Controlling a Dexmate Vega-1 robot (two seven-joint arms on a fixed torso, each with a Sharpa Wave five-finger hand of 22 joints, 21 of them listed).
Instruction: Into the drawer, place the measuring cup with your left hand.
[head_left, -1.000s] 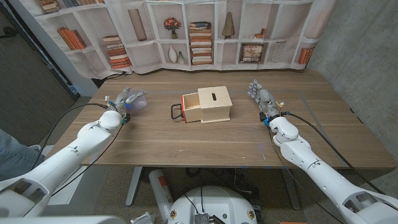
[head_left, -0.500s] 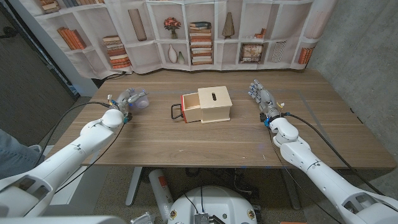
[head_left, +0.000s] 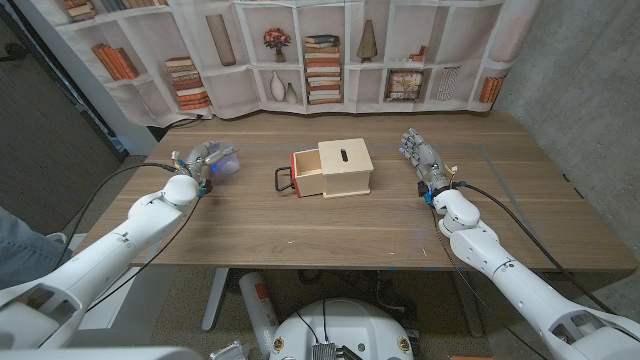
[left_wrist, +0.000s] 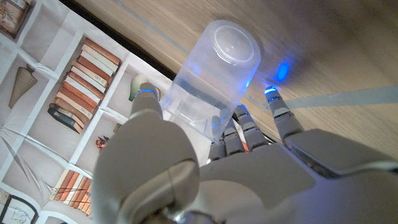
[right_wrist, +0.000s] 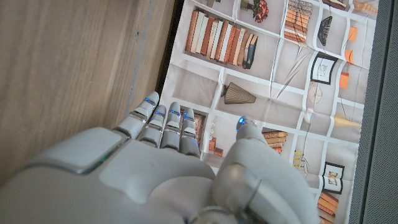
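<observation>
While the left hand (head_left: 206, 160) is open around the clear measuring cup (head_left: 224, 159) near the desk's left edge, barely shifted from a moment ago, the open drawer (head_left: 306, 171) mid-desk awaits; right hand (head_left: 417, 152) empty, fingers apart.

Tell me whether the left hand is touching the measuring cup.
Not touching. In the left wrist view, the left hand has its fingers and thumb open around the clear measuring cup, with a gap showing.

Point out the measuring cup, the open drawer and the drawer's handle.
measuring cup (left_wrist: 214, 74), left wrist view, on its clear side wall.
drawer (head_left: 307, 170), head view, on its pulled-out wooden tray.
handle (head_left: 283, 180), head view, on the black loop.
</observation>
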